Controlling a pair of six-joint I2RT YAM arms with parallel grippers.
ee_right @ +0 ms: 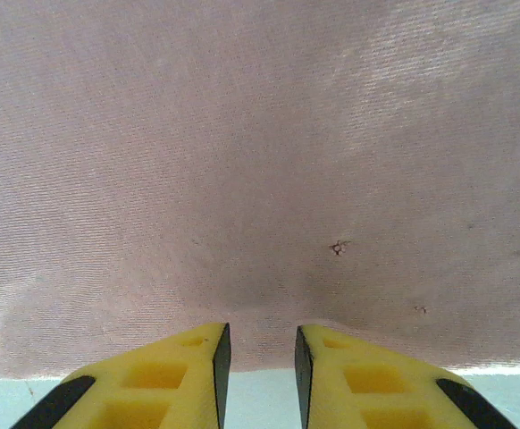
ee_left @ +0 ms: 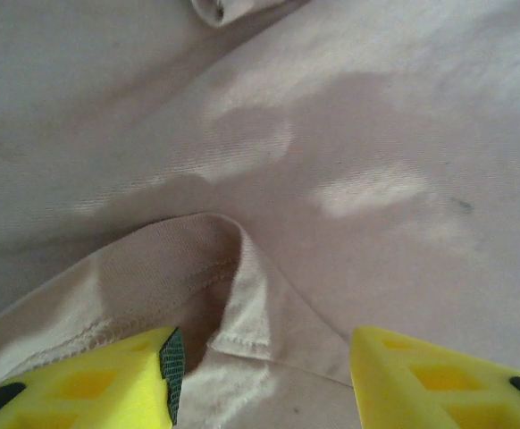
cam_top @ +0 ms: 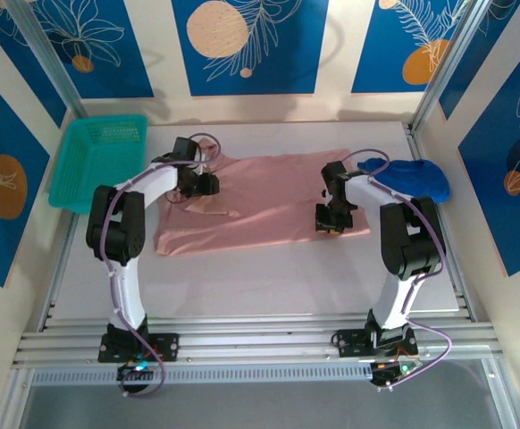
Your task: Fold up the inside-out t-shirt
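Table (cam_top: 242,286) white, blue-panelled walls (cam_top: 242,45) | t-shirt (cam_top: 260,210) flat | left fingers (ee_left: 90,384) spread | right fingers (ee_right: 153,375) part open at its edge

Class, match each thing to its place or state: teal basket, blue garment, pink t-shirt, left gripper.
Things:
1. teal basket
2. blue garment
3. pink t-shirt
4. left gripper

Places or states:
a. spread out mid-table
b. jaws open over a stitched hem
c. far left corner
d. far right edge, beside the right arm

Pairs: 1-c, 2-d, 3-a, 4-b.
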